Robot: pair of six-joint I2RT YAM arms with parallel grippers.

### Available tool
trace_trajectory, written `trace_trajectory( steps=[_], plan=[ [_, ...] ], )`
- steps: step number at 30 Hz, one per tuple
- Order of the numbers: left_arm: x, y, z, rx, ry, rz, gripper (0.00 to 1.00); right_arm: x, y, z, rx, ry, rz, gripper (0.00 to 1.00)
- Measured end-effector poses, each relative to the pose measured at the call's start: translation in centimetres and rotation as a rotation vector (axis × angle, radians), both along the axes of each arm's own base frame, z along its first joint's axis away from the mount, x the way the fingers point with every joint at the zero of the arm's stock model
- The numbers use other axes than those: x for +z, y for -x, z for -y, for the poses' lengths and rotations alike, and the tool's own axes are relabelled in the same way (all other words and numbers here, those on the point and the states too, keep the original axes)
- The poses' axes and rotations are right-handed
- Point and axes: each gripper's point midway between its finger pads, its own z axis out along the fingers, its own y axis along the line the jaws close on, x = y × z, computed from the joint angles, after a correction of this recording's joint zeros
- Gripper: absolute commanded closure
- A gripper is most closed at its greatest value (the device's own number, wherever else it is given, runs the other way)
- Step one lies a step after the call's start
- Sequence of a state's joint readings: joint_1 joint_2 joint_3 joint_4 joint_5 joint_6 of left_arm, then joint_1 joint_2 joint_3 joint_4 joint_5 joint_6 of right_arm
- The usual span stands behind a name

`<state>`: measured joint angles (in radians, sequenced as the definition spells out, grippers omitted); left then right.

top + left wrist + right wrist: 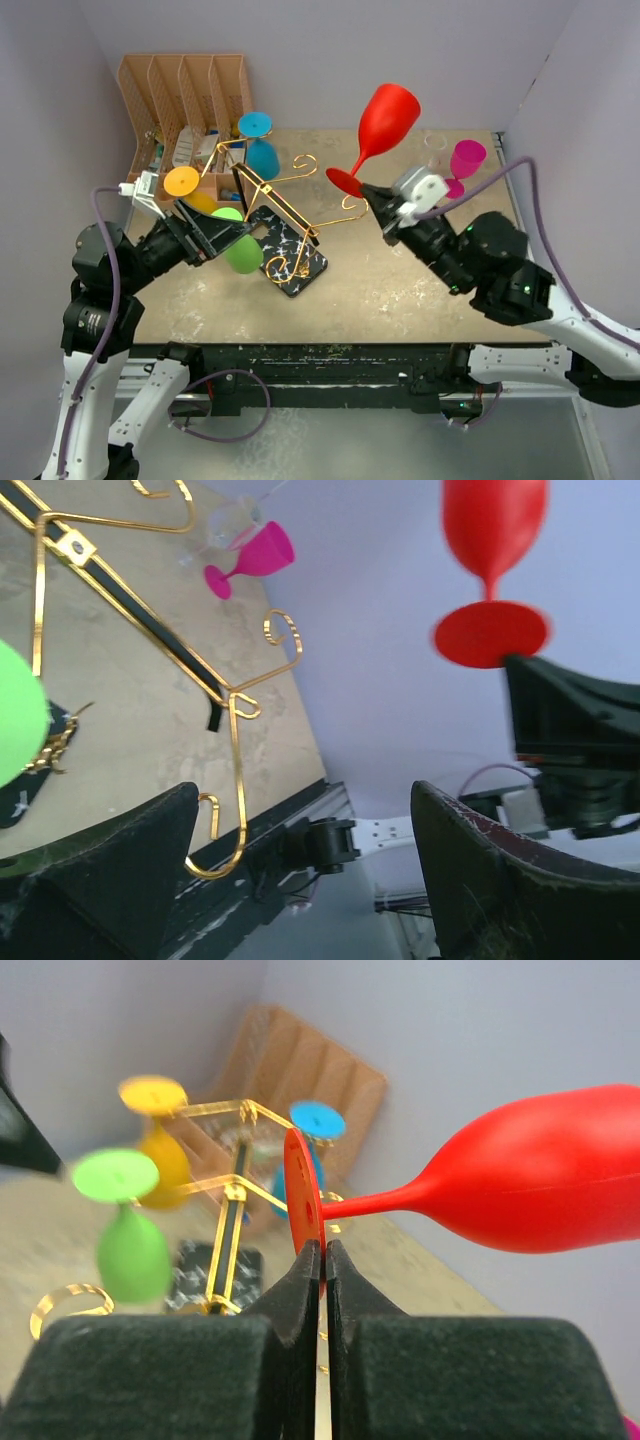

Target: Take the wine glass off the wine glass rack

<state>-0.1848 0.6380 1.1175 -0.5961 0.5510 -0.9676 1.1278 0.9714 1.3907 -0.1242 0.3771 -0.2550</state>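
Note:
The red wine glass [386, 122] is held up in the air, clear of the wine glass rack [285, 205], which is a gold wire stand on a black marble-look base [293, 266]. My right gripper [372, 203] is shut on the rim of the glass's foot [300, 1195], with the bowl [545, 1185] tilted away to the right. Green [243, 251], orange [183, 182] and blue [259, 150] glasses still hang on the rack. My left gripper [230, 230] is open beside the rack's left side, with nothing between its fingers [110, 865].
An orange-brown slotted organiser [185, 95] stands at the back left behind the rack. A magenta glass [464, 160] and a clear glass [435, 146] stand on the table at the back right. Grey walls close in the left, back and right.

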Motion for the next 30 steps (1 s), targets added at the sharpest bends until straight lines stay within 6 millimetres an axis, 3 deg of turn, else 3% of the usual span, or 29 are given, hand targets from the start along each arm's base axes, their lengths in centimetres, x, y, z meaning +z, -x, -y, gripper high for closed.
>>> trace_trajectory(
  steps=[4, 8, 13, 18, 30],
  plan=[
    [2.2, 0.8, 0.8, -0.05, 0.093, 0.01, 0.13, -4.1, 0.5, -0.8, -0.084, 0.205, 0.07, 1.0],
    [3.6, 1.4, 1.4, -0.094, 0.163, 0.0, 0.14, -7.5, 1.8, -3.1, -0.083, 0.393, 0.157, 1.0],
    [4.4, 1.8, 2.2, -0.157, 0.232, -0.032, 0.15, -7.4, 3.5, -4.8, -0.076, 0.447, 0.271, 1.0],
    [3.5, 1.5, 2.8, -0.207, 0.281, -0.104, 0.16, -6.5, 5.1, -6.3, -0.093, 0.449, 0.375, 1.0],
    [2.8, 1.8, 3.6, -0.281, 0.356, -0.207, 0.23, -9.3, 6.6, -9.6, -0.126, 0.563, 0.551, 1.0]
  ],
)
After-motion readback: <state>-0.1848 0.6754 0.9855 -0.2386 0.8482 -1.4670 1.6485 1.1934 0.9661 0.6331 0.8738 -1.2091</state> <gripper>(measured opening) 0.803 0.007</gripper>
